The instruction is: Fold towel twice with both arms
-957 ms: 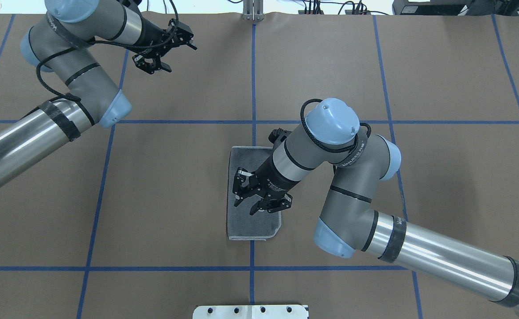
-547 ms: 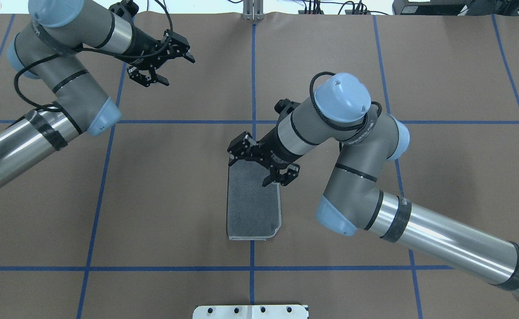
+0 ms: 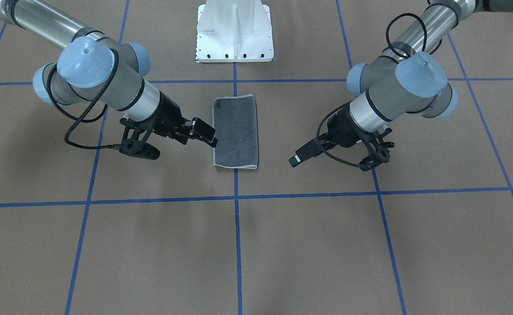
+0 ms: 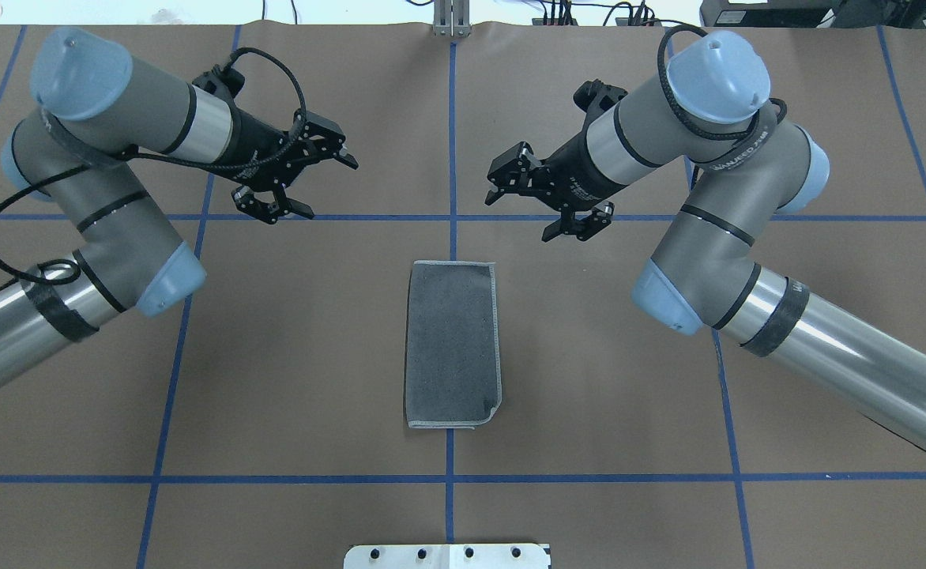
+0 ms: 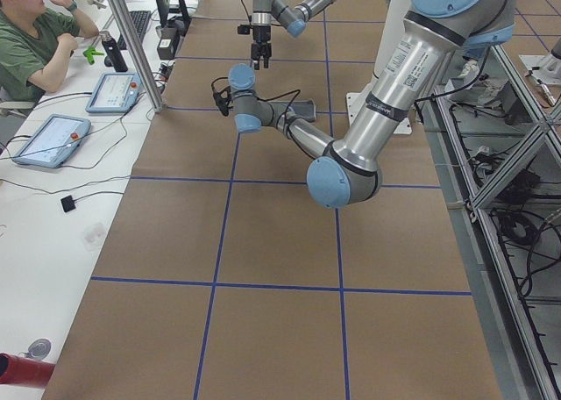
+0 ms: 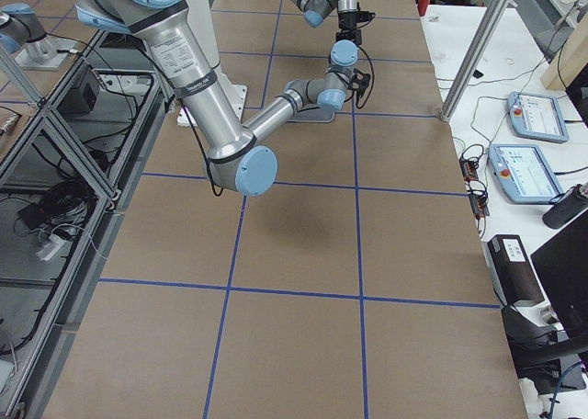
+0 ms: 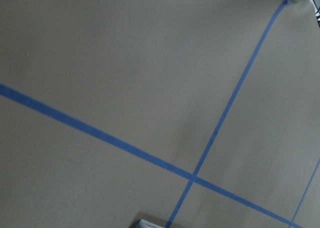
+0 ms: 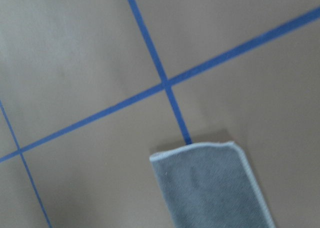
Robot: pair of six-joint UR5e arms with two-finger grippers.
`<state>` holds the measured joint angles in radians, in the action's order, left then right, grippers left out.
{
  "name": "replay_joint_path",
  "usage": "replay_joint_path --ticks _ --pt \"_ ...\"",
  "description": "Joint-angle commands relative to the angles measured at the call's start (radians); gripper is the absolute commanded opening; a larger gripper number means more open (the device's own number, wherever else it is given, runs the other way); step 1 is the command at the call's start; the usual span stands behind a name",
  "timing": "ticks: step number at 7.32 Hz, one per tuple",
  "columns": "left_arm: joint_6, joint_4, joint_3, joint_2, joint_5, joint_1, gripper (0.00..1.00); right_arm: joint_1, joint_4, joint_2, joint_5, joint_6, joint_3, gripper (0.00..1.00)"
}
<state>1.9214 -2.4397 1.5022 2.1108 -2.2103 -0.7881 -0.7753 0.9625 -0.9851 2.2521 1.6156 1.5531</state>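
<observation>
1. No word, number or brand can be read with certainty in any view.
2. White lettering is printed on a black fabric strap (image 4: 735, 150) wrapped round the silver-grey tubular right arm (image 4: 700, 237). The letters are too small to be made out.
3. Small dark print is carried on the silver-grey tubular left arm (image 5: 396, 62). It is illegible.

Overhead cam looks down from behind the robot, with the base (image 4: 447, 555) at 6 o'clock; front cam faces it, base at 12. Side cams shoot along the table (image 5: 280, 233) from either end. Wrist cams hug it, the right one sharing the towel (image 8: 210, 188) with overhead.
</observation>
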Motion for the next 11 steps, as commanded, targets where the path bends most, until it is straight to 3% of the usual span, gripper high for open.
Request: replay_joint_path --ticks 1,2,4,5,9,11 --pt "0.036 0.112 0.154 -0.064 0.159 0.183 1.0 -0.047 -0.004 -0.024 -0.002 -0.074 -0.004 1.0" --pt "0.036 0.237 0.249 -0.081 0.244 0.272 1.0 -0.053 -0.007 -0.026 -0.002 -0.075 -0.005 1.0" --pt "0.066 0.263 0.288 -0.126 0.464 0.456 1.0 -0.053 -0.01 -0.026 -0.011 -0.085 -0.005 1.0" --pt "0.07 0.263 0.286 -0.129 0.527 0.517 1.0 -0.053 -0.01 -0.026 -0.011 -0.085 -0.005 1.0" --pt "0.09 0.263 0.253 -0.109 0.56 0.576 0.99 -0.052 -0.01 -0.029 -0.011 -0.086 -0.007 1.0" --pt "0.081 0.26 0.211 -0.092 0.567 0.578 0.88 -0.053 -0.008 -0.03 -0.011 -0.086 -0.007 1.0"
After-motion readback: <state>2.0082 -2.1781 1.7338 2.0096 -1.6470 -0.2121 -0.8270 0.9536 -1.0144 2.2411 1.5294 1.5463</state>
